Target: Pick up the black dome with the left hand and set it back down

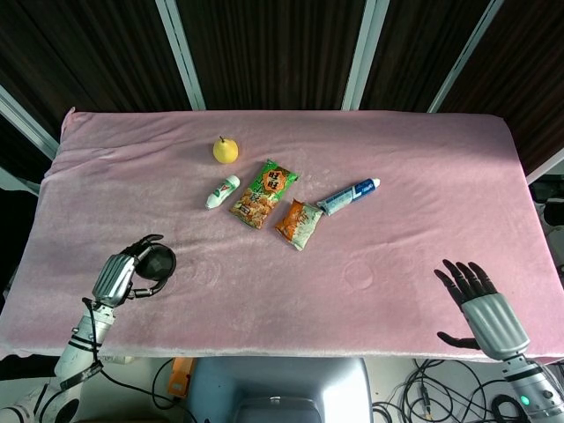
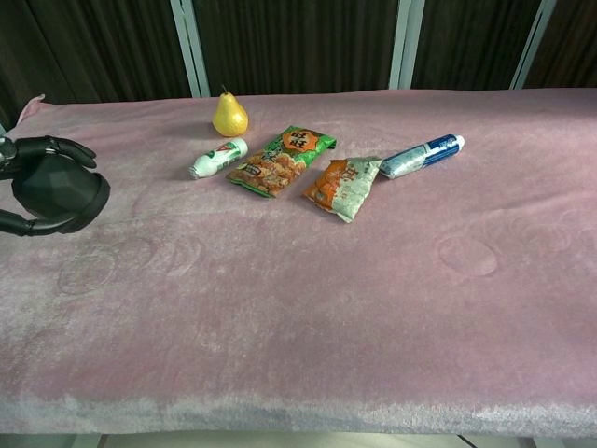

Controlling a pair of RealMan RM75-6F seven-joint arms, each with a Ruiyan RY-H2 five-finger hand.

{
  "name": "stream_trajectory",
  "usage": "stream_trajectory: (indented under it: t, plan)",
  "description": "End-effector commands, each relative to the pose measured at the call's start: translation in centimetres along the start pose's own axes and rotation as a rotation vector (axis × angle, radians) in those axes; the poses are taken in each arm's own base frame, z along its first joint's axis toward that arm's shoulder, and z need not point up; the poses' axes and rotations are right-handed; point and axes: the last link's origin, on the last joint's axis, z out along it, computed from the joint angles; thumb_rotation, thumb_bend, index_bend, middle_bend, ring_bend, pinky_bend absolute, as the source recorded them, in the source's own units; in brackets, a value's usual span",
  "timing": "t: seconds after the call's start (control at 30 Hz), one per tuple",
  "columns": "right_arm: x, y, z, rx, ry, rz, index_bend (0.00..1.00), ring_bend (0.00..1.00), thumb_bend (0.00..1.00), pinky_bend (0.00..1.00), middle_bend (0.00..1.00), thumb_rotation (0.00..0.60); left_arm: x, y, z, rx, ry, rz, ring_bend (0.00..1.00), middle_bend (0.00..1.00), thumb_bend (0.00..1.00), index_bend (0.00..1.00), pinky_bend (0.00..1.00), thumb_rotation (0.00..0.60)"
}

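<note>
The black dome sits low at the table's front left, with my left hand wrapped around its left side. In the chest view the dome shows at the far left edge, with dark fingers curled over its top and others under its near side. I cannot tell whether it touches the cloth. My right hand rests at the front right with fingers spread and nothing in it; the chest view does not show it.
On the pink cloth, toward the back middle, lie a yellow pear, a small white bottle, a green snack bag, an orange snack bag and a blue tube.
</note>
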Motion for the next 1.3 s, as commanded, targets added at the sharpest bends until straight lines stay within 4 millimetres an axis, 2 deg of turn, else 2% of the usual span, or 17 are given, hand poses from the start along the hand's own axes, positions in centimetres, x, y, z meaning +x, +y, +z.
stream_trajectory:
  t: [0.03, 0.33, 0.47, 0.73, 0.83, 1.0, 1.07, 1.3]
  plan:
    - [0.0, 0.0, 0.0, 0.002, -0.001, -0.002, 0.0, 0.03, 0.0, 0.16, 0.0, 0.6, -1.1, 0.2, -0.4, 0.001, -0.09, 0.028, 0.67, 0.54, 0.36, 0.48, 0.67, 0.6]
    - [-0.1, -0.1, 0.2, 0.007, -0.011, -0.008, 0.0, 0.03, 0.0, 0.15, 0.0, 0.6, -2.9, -2.0, 0.0, 0.034, -0.039, 0.437, 0.64, 0.51, 0.36, 0.48, 0.62, 0.6]
    - [-0.1, -0.1, 0.1, 0.008, -0.014, -0.01, 0.0, 0.03, 0.0, 0.15, 0.0, 0.6, -3.8, -2.9, -0.3, 0.073, -0.107, 0.463, 0.63, 0.51, 0.36, 0.48, 0.62, 0.6]
    - [-0.1, -0.1, 0.2, 0.009, -0.02, -0.01, 0.0, 0.03, 0.0, 0.15, 0.0, 0.6, -4.7, -3.4, -0.4, 0.106, -0.169, 0.506, 0.6, 0.48, 0.36, 0.45, 0.58, 0.6]
    - [-0.1, -0.1, 0.2, 0.008, -0.02, -0.01, 0.0, 0.03, 0.0, 0.16, 0.0, 0.6, -4.8, -3.6, -0.5, 0.113, -0.197, 0.513, 0.53, 0.41, 0.36, 0.4, 0.53, 0.6]
    - [-0.1, -0.1, 0.2, 0.009, -0.022, -0.011, 0.0, 0.03, 0.0, 0.15, 0.0, 0.6, -4.5, -3.5, -0.5, 0.134, -0.24, 0.509, 0.23, 0.18, 0.36, 0.21, 0.37, 0.6]
    - [-0.1, -0.1, 0.2, 0.009, -0.022, -0.011, 0.0, 0.03, 0.0, 0.15, 0.0, 0.6, -4.2, -3.4, -0.5, 0.142, -0.252, 0.495, 0.16, 0.13, 0.35, 0.18, 0.32, 0.6]
    - [-0.1, -0.2, 0.3, 0.005, -0.022, -0.011, 0.0, 0.03, 0.0, 0.16, 0.0, 0.6, -3.6, -3.0, -0.7, 0.164, -0.281, 0.485, 0.06, 0.05, 0.33, 0.14, 0.25, 0.6]
